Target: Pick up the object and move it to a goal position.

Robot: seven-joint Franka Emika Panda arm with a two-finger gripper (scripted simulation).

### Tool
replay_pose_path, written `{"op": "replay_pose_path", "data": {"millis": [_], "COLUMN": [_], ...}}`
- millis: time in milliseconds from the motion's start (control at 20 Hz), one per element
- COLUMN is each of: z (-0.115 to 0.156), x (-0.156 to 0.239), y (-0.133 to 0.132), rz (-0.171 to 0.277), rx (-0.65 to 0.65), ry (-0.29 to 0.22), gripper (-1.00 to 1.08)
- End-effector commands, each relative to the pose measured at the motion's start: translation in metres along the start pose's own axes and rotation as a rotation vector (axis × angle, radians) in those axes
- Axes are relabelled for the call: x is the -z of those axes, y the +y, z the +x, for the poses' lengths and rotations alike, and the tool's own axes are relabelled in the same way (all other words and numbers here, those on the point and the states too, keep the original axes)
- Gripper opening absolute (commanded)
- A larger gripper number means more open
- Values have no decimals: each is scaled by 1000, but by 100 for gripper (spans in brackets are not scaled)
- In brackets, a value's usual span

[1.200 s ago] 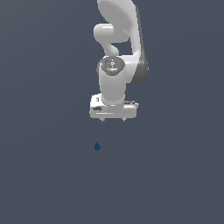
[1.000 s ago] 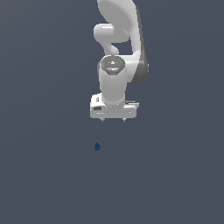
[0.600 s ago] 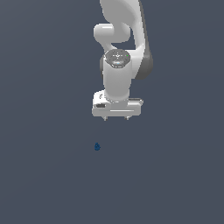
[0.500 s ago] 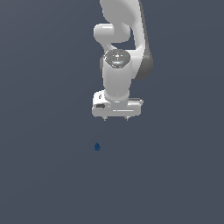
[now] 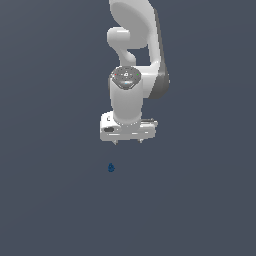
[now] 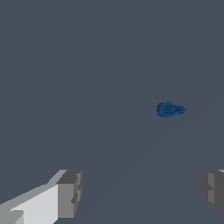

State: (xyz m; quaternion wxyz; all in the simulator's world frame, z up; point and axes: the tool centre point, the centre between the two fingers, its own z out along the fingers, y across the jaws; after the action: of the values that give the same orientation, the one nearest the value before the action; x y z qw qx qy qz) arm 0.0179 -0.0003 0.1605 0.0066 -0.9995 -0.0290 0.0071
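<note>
Dark blue lump point(image 5: 111, 167) untouched on the worktop, white gripper point(image 5: 127, 142) spread wide above, apart; approach step, calling for descent over it.

Exterior overhead, far; wrist downward, close.

Plain dark grey-blue worktop point(image 5: 55, 200)
A single tiny dark blue object point(image 5: 111, 167) lies on it, alone on the flat surface.

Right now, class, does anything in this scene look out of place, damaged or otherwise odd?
Nothing stands out. The small blue lump lies alone on the plain grey surface, whole and untouched. The gripper hangs above it, open, holding nothing.
</note>
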Motion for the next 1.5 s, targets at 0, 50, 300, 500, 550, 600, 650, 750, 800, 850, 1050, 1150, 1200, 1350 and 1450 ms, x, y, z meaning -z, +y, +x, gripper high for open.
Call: {"op": "replay_pose_path", "data": {"millis": [0,50,300,500,550,600,650,750,800,850,1050,1150,1200,1350,1450], "z": [8,12,31,41,43,45,46,48,48,49,48,48,48,48,48], "x": [-8,-13,-36,-51,-54,-57,-59,-63,-64,-65,-66,-69,-72,-85,-97], "y": [11,17,47,65,69,72,75,79,81,82,82,83,83,83,83], "rz": [-2,-3,-8,-12,-12,-13,-13,-14,-14,-15,-14,-14,-14,-15,-15], "rx": [21,31,87,121,127,133,138,145,148,150,148,148,148,149,150], "ry": [2,3,8,10,11,11,12,12,13,13,12,12,12,12,12], "gripper": [100,100,100,100,100,100,100,100,100,100,100,100,100,100,100]}}
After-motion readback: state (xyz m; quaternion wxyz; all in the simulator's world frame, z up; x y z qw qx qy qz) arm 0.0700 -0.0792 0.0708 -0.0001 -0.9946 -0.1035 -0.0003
